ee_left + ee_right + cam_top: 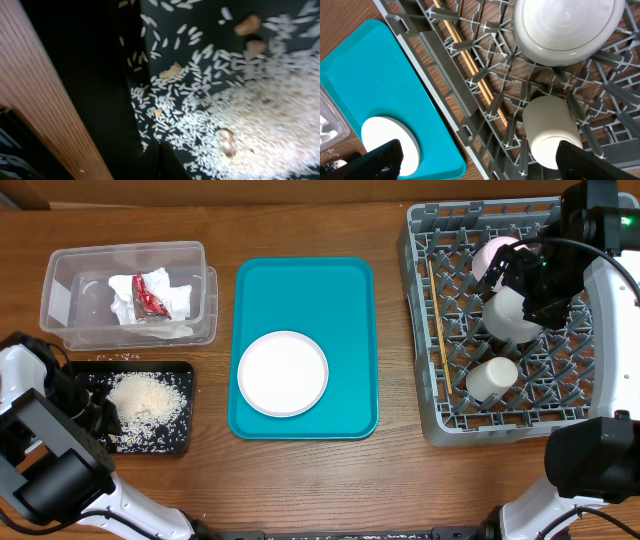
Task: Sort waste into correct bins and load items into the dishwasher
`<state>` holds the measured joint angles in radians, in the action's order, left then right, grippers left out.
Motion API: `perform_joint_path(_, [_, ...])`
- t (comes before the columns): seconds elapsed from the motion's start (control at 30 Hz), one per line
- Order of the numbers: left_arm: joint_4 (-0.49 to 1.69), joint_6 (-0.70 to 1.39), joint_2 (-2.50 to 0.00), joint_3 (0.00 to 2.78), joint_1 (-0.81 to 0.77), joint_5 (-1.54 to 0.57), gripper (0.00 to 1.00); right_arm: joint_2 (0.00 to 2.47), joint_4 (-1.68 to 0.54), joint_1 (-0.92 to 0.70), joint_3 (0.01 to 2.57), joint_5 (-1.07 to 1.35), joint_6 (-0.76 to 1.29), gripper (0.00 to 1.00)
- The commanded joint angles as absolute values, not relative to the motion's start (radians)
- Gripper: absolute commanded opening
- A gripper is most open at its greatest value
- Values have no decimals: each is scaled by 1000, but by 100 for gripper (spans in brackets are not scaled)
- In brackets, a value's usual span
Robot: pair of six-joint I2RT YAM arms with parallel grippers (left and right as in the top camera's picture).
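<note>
At the far left the left gripper (100, 418) hung over the left edge of the shallow black tray (182, 370), jaws together and holding nothing. The left wrist view showed the tray's dark wall running beside a strip of wooden tabletop (45, 90). One heap of rice grains (145, 400) filled the tray's middle, with loose grains scattered to its rim and a few tan crumbs (247, 24) among them.

Just behind it stood one clear plastic tub (60, 280), holding crumpled white napkins (180, 298) and one red wrapper (152, 295); how many napkins could not be told.

A band of bare wood separated these from one teal tray (350, 290). One round pale plate (283, 373) lay in its near half, close to the left rim, and the far half showed plain teal.

A narrow gap of wood lay before the grey dish rack (420, 330). Wooden chopsticks (437, 330) lay along its left side. Further right sat one small pink dish (495, 255), one grey-white bowl (505, 320) upside down, and one white cup (492, 378) on its side.

The right gripper (485, 165) hovered above the bowl and cup, jaws wide apart, touching neither.
</note>
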<state>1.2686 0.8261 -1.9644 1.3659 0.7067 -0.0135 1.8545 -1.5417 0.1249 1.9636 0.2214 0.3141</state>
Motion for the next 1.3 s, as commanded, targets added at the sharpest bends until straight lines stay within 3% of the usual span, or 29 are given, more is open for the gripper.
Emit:
perform_joint_path(0.0, [1262,870,-1954,1328,701,7,4,1836,-1538,132,1983,226,315,100])
perform_joint_path(0.6, [1381,996,-1954,1325,701,173,4,1836,-1538,132,1983,226,315,100])
perform_joint_path(1.27, [1366,1043,-1865,1325,699,164,4,1836,-1538,132,1983,226,315,100])
